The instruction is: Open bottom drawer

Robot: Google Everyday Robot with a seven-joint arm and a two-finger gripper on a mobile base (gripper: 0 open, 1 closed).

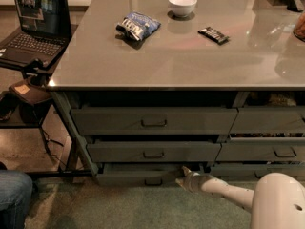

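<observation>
The bottom drawer (128, 178) is the lowest, low-fronted one of the left stack, dark grey-green, with a small loop handle (153, 181) at its centre. A narrow strip of its inside shows above its front, so it stands slightly out. My gripper (184, 176), pale on a white arm (224, 189), reaches in from the lower right. It sits at the right end of the drawer's front, to the right of the handle and just above the carpet. Whether it touches the drawer I cannot tell.
Two taller drawers (152, 122) (152, 152) sit above it, and another drawer stack (267, 151) is to the right. The tabletop (190, 56) holds a chip bag (137, 26), a white bowl (182, 4) and a dark bar (213, 34). A laptop (33, 25) stands on a side stand at left; a person's knee (13, 197) is at lower left.
</observation>
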